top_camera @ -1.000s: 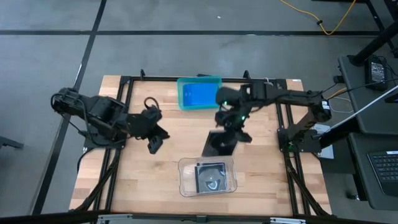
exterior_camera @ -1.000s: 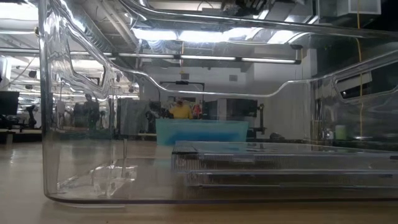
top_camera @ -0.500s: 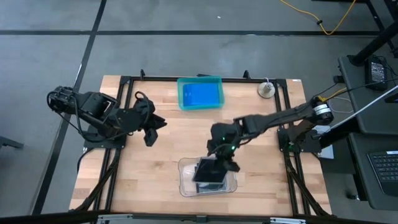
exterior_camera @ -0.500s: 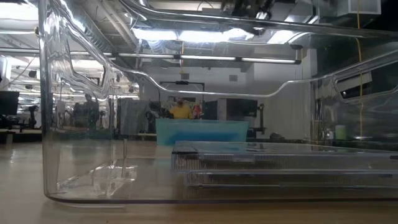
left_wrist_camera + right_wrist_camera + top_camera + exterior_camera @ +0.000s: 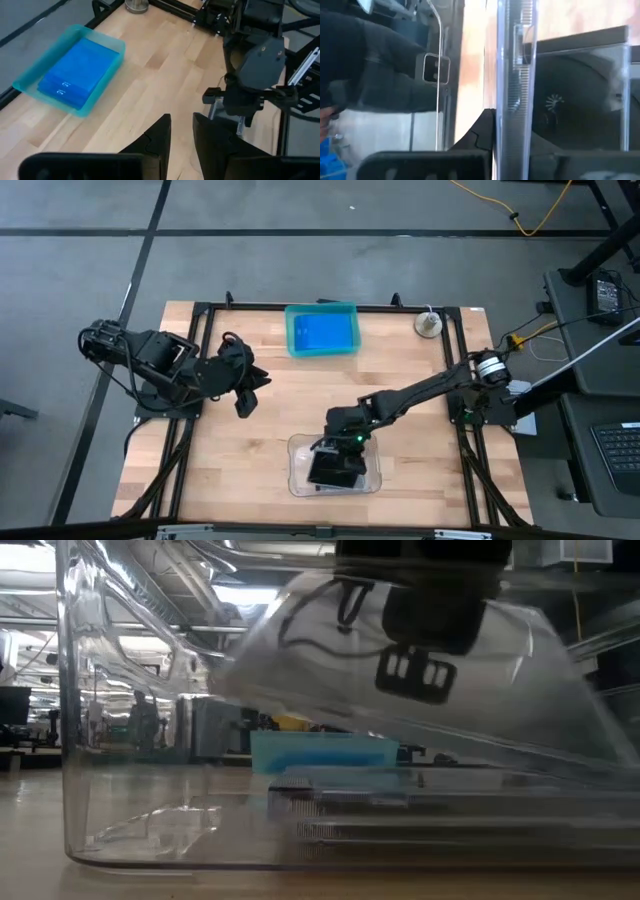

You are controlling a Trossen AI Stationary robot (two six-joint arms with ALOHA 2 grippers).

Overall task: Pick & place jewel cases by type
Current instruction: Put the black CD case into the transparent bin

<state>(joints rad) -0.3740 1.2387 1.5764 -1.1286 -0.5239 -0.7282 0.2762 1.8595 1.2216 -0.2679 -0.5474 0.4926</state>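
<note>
A dark square jewel case (image 5: 333, 467) with a disc (image 5: 570, 102) hangs over the clear tray (image 5: 295, 480) at the table's near middle. My right gripper (image 5: 346, 446) is shut on it. Other dark cases (image 5: 420, 815) lie stacked flat on the tray's floor. The blue jewel cases (image 5: 322, 332) lie in the teal tray (image 5: 291, 330) at the far middle. My left gripper (image 5: 243, 398) hovers over the table's left part, its fingers (image 5: 161, 131) a little apart with nothing between them. My right gripper pinches the dark jewel case between its two fingers at one edge (image 5: 513, 95). The fingers slant down from the far right. The case (image 5: 420, 730) sits tilted inside the clear tray's walls, above the stacked cases. Whether its low end touches them I cannot tell.
A small round metal piece (image 5: 430, 324) sits at the far right corner. Black frame rails (image 5: 200, 350) run along the table's sides. Bare wood lies between the two trays. In the low view, people stand in the room behind.
My right gripper has carried the dark case from the table's middle toward the near edge and down into the clear tray, rolling as it went. The case, first clear of the tray, now hangs tilted within its walls.
</note>
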